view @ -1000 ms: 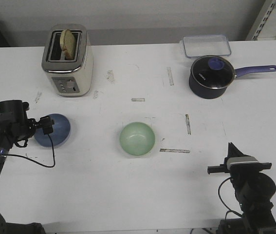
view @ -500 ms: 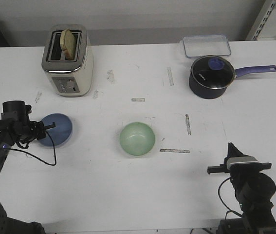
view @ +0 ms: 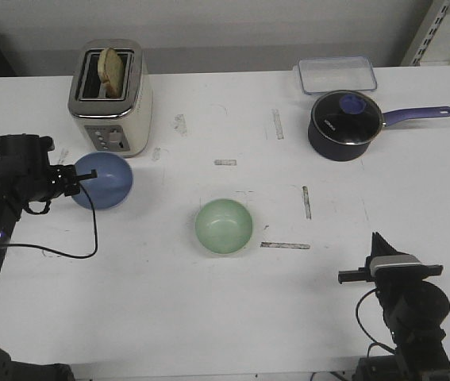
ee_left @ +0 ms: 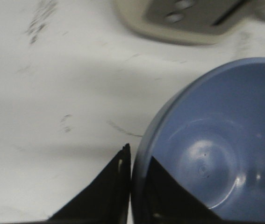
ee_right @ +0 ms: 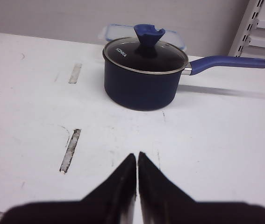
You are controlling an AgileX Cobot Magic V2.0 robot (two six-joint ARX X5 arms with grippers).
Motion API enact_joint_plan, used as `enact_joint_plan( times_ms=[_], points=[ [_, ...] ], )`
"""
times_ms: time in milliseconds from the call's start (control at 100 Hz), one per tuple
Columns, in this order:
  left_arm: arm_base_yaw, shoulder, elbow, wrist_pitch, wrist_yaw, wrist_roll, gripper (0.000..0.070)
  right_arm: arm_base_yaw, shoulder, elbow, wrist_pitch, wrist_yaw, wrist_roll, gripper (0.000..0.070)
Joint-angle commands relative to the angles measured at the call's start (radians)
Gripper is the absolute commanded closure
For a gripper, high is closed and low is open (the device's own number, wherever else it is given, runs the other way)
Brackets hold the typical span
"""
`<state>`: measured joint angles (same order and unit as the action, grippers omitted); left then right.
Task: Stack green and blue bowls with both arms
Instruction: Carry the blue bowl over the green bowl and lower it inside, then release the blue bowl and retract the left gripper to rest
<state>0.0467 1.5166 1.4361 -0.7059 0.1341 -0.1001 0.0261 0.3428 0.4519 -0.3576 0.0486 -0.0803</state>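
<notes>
The blue bowl (view: 104,180) is held lifted off the table at the left, in front of the toaster. My left gripper (view: 78,178) is shut on its rim; in the left wrist view the rim (ee_left: 144,144) sits pinched between the two black fingers, one inside the bowl (ee_left: 225,140) and one outside. The green bowl (view: 224,226) sits upright and empty on the table near the middle. My right gripper (view: 350,276) is shut and empty at the front right, well above the table; its closed fingertips (ee_right: 131,161) show in the right wrist view.
A cream toaster (view: 111,98) with a bread slice stands at the back left, close behind the blue bowl. A navy saucepan (view: 345,125) with a purple handle and a clear lidded container (view: 336,75) stand at the back right. Tape marks dot the table.
My left gripper has lifted the blue bowl off the table and carried it up and slightly right, toward the toaster. The right arm and green bowl have not moved.
</notes>
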Motion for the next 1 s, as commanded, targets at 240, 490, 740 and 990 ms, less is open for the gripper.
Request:
enact_joint_plan(
  times_ms=[240, 490, 740, 990],
  points=[
    [-0.368, -0.041, 0.124, -0.025, 0.036, -0.014, 0.0700, 0.002, 0.006, 0.004, 0.005, 0.002, 0.012, 0.0700],
    [-0.622, 0.062, 0.124, -0.006, 0.031, 0.010, 0.0700, 0.002, 0.006, 0.004, 0.005, 0.002, 0.013, 0.0700],
    [-0.665, 0.220, 0.124, -0.001, 0.016, 0.016, 0.0700, 0.002, 0.006, 0.004, 0.005, 0.001, 0.013, 0.0700],
    [-0.665, 0.271, 0.124, 0.005, 0.016, 0.008, 0.0700, 0.002, 0.006, 0.004, 0.005, 0.001, 0.013, 0.0700]
  ],
)
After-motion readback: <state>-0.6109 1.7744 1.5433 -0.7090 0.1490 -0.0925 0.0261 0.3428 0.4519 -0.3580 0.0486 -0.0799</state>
